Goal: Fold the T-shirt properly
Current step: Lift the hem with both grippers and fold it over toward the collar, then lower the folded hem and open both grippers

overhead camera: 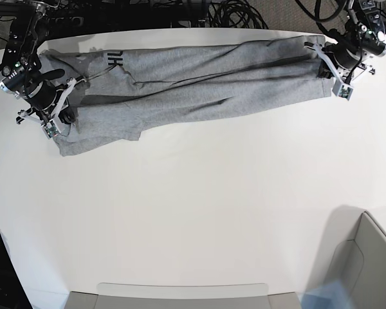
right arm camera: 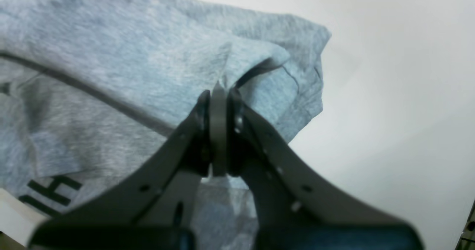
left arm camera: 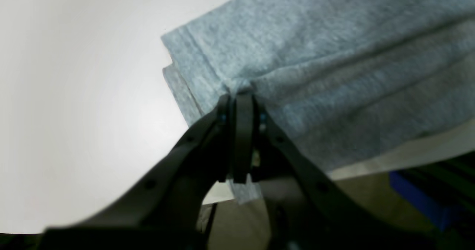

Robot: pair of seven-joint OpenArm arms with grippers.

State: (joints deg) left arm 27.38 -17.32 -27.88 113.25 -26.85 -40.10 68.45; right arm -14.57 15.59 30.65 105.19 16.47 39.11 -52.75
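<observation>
T-shirt (overhead camera: 199, 80): stretched into a long band along the far edge of the white table (overhead camera: 199, 219), held between the 2 arms, with black lettering showing near the scene's left end.
Left gripper (left arm camera: 241, 94): jaws pressed together, pinching a gather of grey cloth close to the hemmed corner – at the scene's far right.
Right gripper (right arm camera: 219, 92): jaws also closed, nipping a small ridge of fabric at the scene's far left end (a loose flap hangs nearer the camera there).
Handling: light, soft and limp – it sags and creases between the holds, so it looks unlikely to keep any shape unsupported.
Where to hold: at hems or seamed corners, where doubled cloth gives thicker purchase and should slip less.
</observation>
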